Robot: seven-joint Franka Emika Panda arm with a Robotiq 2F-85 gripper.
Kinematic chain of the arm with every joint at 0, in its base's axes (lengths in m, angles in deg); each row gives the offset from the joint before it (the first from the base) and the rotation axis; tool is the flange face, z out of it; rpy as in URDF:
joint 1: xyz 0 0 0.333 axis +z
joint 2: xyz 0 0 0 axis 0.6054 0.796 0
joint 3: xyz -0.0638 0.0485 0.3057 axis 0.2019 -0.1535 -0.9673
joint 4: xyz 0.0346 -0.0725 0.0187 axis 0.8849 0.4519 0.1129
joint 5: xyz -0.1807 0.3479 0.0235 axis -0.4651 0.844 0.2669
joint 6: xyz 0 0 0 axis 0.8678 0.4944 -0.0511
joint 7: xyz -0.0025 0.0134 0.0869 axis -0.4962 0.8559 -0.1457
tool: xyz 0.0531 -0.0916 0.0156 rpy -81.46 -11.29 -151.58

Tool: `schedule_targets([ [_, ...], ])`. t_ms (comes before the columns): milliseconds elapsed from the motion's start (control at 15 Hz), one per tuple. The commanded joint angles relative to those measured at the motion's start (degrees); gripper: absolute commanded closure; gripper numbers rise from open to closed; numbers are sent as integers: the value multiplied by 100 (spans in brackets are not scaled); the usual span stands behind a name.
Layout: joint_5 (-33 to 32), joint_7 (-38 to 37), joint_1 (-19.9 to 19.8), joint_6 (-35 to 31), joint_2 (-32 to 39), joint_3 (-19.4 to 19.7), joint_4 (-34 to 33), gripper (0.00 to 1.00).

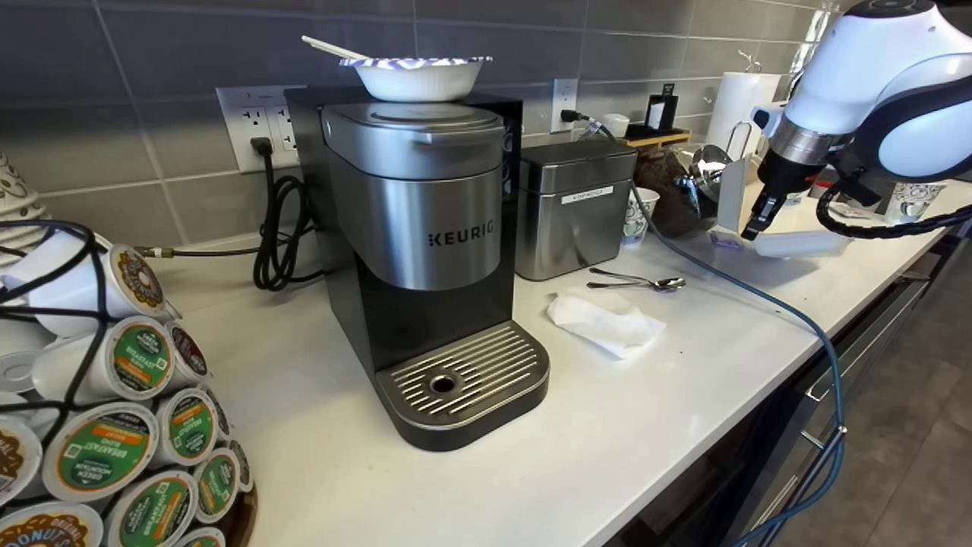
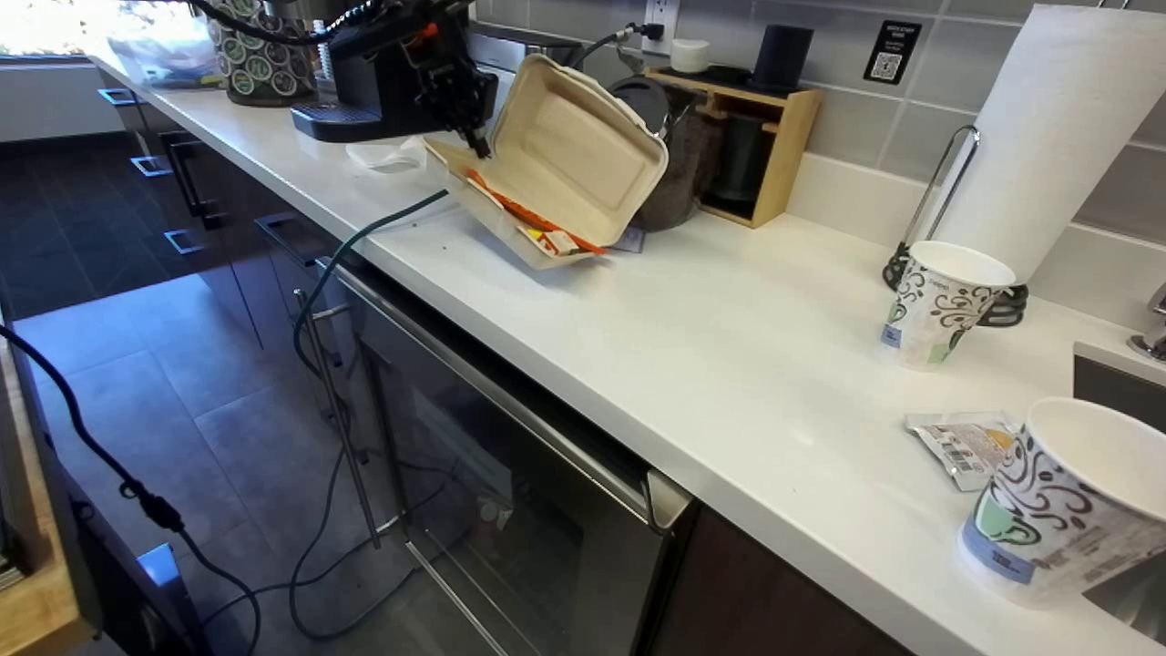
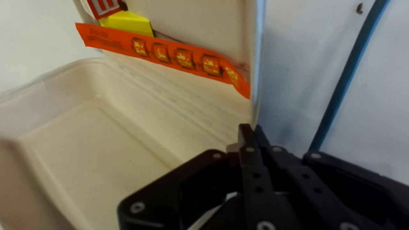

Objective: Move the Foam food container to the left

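Tool (image 3: 252,128) closed to a sliver on one edge of the foam food container (image 2: 569,150).

1. The foam food container (image 2: 583,137) is a shallow clamshell, off-white to beige — rounded corners, one inner panel framed by a ridge.
2. It gapes open, its two halves spread in a V from the fold.
3. A printed orange strip (image 3: 172,57) lies along the fold, close to a yellow piece (image 3: 127,22) and a red-and-white piece (image 3: 104,7).
4. The gripper (image 3: 252,127) pinches it at the edge, near one end of the fold.
5. It tilts over the counter (image 2: 729,364) — one half towards the counter's front edge, the other towards its back; whether its low corner touches the counter cannot be told.
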Motion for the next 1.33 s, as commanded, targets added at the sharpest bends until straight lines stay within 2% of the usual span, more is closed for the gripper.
schedule_targets([
  [0, 6, 45, -37, 4, -3, -32, -7, 99],
  [133, 6, 70, -45, 2, -3, -32, -6, 99],
  [267, 65, 105, 77, 401, 90, -152, -117, 100],
  [600, -52, -723, 676, 1366, 250, -633, -177, 100],
  [867, -149, -1135, 1073, 1590, 457, -926, -427, 100],
  [1200, -347, -1152, 1244, 1564, 696, -943, -746, 100],
  [1267, -342, -1137, 1233, 1542, 727, -931, -795, 74],
])
